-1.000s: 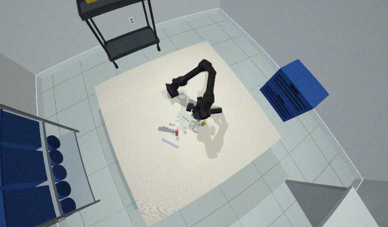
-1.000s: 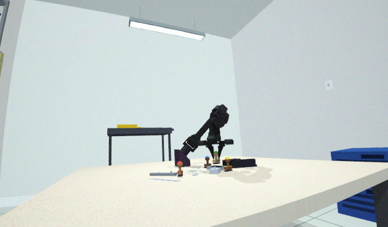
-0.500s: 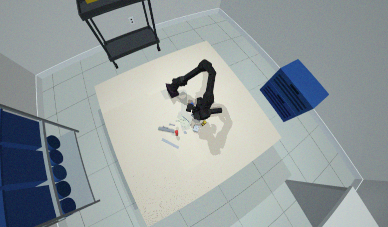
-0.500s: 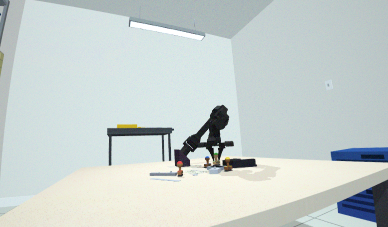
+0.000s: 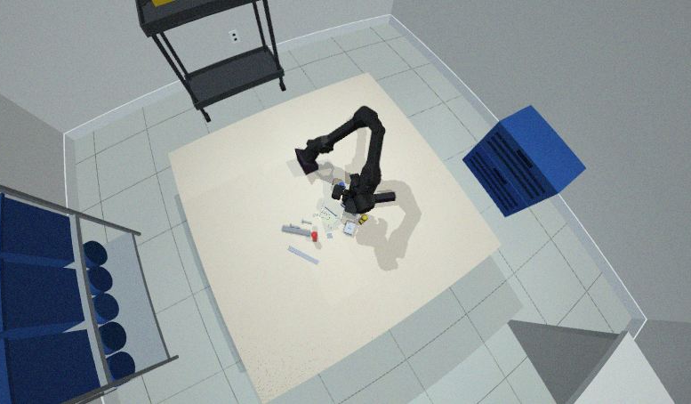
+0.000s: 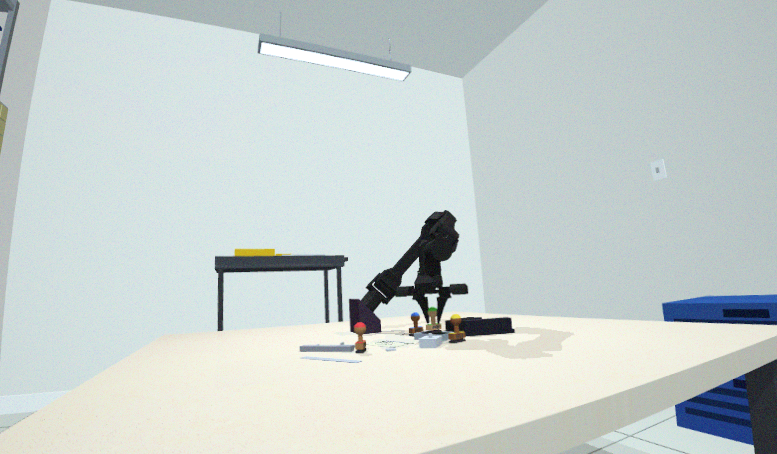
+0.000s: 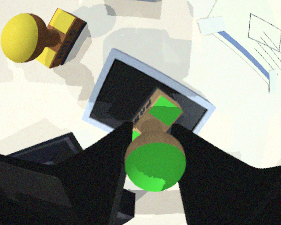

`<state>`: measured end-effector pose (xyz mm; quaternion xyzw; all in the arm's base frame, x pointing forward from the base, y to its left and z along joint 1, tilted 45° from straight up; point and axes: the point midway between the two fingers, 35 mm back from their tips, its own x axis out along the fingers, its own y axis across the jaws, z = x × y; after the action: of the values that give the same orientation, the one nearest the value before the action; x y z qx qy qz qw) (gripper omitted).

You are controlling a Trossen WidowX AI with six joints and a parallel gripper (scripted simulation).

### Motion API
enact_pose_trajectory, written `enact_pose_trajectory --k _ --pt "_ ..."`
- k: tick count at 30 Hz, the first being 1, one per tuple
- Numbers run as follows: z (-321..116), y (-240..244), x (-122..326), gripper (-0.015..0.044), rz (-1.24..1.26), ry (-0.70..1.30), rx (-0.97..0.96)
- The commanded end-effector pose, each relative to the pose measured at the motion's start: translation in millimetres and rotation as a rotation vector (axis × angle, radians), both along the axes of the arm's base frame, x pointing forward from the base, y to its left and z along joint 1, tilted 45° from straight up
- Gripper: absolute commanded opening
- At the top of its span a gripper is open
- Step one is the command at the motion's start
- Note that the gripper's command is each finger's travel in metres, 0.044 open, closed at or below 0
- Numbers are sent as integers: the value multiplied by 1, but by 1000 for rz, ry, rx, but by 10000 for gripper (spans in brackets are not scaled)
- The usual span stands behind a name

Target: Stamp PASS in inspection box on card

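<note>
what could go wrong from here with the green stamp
The green-knobbed stamp, in the gripper, sits skewed to the ink pad, so it may ink unevenly or catch the rim.

The yellow-knobbed stamp stands close by and could get bumped if the arm swings wide.

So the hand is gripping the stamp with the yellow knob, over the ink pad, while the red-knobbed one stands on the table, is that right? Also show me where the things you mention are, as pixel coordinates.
Not quite: the stamp in the hand (image 7: 154,130) has a green knob (image 7: 155,166), as the wrist view shows. The rest is right.
</note>
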<state>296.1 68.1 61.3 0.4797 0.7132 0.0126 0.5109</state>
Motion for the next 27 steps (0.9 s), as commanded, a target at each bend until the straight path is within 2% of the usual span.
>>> enact_pose_trajectory --k 1,27 --pt "-1 1 0 0 -4 2 3" --pt "-2 3 0 0 -4 2 3"
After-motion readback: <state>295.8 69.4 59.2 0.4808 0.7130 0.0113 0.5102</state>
